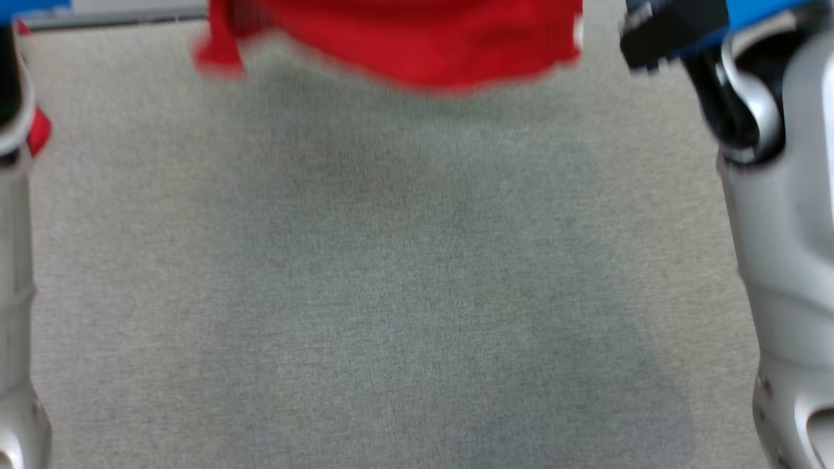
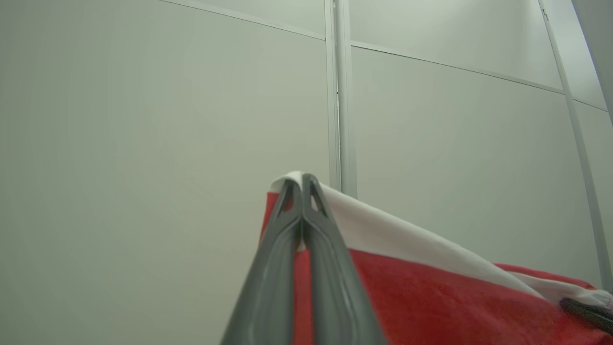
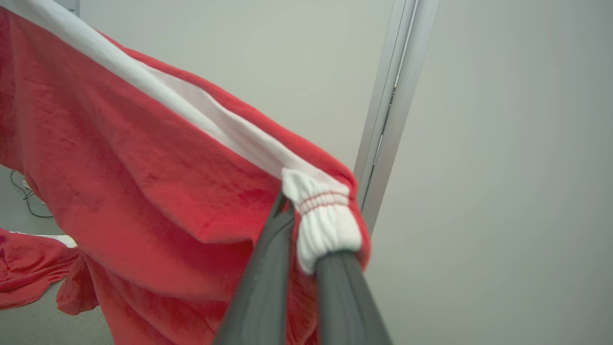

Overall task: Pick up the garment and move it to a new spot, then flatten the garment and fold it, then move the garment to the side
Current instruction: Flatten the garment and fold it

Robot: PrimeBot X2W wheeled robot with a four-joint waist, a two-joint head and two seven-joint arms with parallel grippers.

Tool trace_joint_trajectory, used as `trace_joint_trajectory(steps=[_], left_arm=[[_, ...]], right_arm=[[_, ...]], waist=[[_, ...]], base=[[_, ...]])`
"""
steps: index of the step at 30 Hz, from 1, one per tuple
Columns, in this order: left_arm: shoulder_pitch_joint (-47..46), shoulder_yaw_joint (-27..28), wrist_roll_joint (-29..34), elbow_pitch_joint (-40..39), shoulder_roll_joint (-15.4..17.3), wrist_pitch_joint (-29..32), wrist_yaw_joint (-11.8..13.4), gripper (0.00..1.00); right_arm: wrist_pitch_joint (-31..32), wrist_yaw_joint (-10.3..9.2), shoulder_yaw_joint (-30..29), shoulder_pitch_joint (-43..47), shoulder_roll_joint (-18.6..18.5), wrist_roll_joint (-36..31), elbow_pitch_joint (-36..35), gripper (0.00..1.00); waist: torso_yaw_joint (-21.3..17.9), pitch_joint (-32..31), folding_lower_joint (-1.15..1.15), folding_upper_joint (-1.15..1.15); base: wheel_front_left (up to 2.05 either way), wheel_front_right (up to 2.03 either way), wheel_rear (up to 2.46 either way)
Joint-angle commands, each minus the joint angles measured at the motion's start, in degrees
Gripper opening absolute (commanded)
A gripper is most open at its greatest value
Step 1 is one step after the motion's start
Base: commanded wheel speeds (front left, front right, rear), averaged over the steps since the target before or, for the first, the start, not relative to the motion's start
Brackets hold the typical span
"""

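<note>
The garment [image 1: 417,45], red with a white stripe [image 3: 191,110] along its upper edge, hangs lifted and stretched between our two grippers; in the head view, which is blurred, its lower hem shows along the top edge above the grey cloth surface [image 1: 391,293], with a soft shadow beneath it; in the right wrist view the red cloth [image 3: 143,182] falls in a broad sheet to the left of the fingers, and a loose fold [image 3: 28,273] at the lower left lies low by the grey surface, though we cannot tell whether it touches. Our left gripper [image 2: 301,184] has its two dark fingers pressed together on a corner of the garment [image 2: 431,297], the white edge pinched right at the tips; the cloth runs away from it to the lower right, where a dark finger [image 2: 584,310] shows against white fabric. Our right gripper [image 3: 299,225] is clamped on the other end, its jaws nearly together, with the white ribbed cuff [image 3: 325,225] bunched over one finger. Our pale forearms stand at the sides of the head view, the left [image 1: 13,293] and the right [image 1: 782,260]. Behind the garment are plain pale wall panels [image 2: 143,143] joined by a metal post [image 3: 392,105]; a thin dark cable [image 3: 24,199] lies on the floor beyond the cloth.
</note>
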Motion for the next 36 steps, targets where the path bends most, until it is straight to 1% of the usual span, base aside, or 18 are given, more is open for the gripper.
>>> trace_joint_trajectory(steps=[1, 5, 10, 12, 16, 21, 25, 28, 33, 36], left_arm=[[-2.3, -0.5, 0.8, 2.5, -0.2, -1.3, -0.3, 0.0], [-5.2, -2.2, 1.5, 9.2, -1.5, -3.9, -0.7, 0.0], [-1.4, -3.9, 0.7, 14.2, -3.2, -5.8, -1.1, 0.0], [0.6, -4.1, 0.3, 14.5, -3.6, -6.1, -1.3, 0.0], [6.3, -2.0, -0.5, 9.8, -5.2, -6.1, -1.3, 0.0], [16.0, -0.5, -1.8, 1.1, -7.4, -6.2, -1.3, 0.0], [23.6, 1.5, -3.7, -5.0, -9.8, -6.2, -1.2, 0.0], [29.0, 2.7, -3.8, -8.9, -11.3, -6.2, -1.2, 0.0], [37.5, 3.5, -2.2, -14.9, -11.8, -6.1, -1.2, 0.0], [43.1, 3.8, -1.2, -18.3, -11.4, -6.1, -1.2, 0.0]], right_arm=[[-2.1, 0.01, 0.0, -3.0, 0.5, -2.0, 3.2, 0.0], [-7.2, 0.01, 1.1, -7.0, 2.1, -5.9, 12.1, 0.0], [-13.0, 0.01, 4.2, -4.4, 3.3, -7.1, 20.7, 0.0], [-15.3, 0.01, 5.4, -3.3, 3.4, -6.7, 22.8, 0.0], [-18.8, 0.01, 7.7, -0.5, 3.1, -5.6, 24.2, 0.0], [-20.9, 0.01, 9.4, 5.9, 1.5, -3.6, 20.7, 0.0], [-21.0, 0.01, 9.1, 13.0, 0.1, -2.2, 15.4, 0.0], [-20.5, 0.01, 8.4, 18.9, 0.1, -1.8, 11.3, 0.0], [-18.7, 0.01, 7.8, 28.4, 0.6, -1.4, 4.2, 0.0], [-17.4, 0.01, 7.6, 34.4, 1.0, -1.2, -0.1, 0.0]], waist=[[1.3, 2.7, -0.02, 0.0], [1.8, 7.3, -0.02, 0.0], [2.4, 11.0, -0.02, 0.0], [2.6, 11.7, -0.02, 0.0], [2.9, 12.1, -0.02, 0.0], [3.6, 10.6, -0.02, 0.0], [4.0, 8.7, -0.02, 0.0], [4.3, 6.3, -0.02, 0.0], [4.5, 1.4, -0.02, 0.0], [4.2, -1.9, -0.02, 0.0]], base=[[0.0, 0.0, 0.0], [0.0, 0.0, 0.0], [0.0, 0.0, 0.0], [0.0, 0.0, 0.0], [0.0, 0.0, 0.0], [0.0, 0.0, 0.0], [0.0, 0.0, 0.0], [0.0, 0.0, 0.0], [0.0, 0.0, 0.0], [0.0, 0.0, 0.0]])
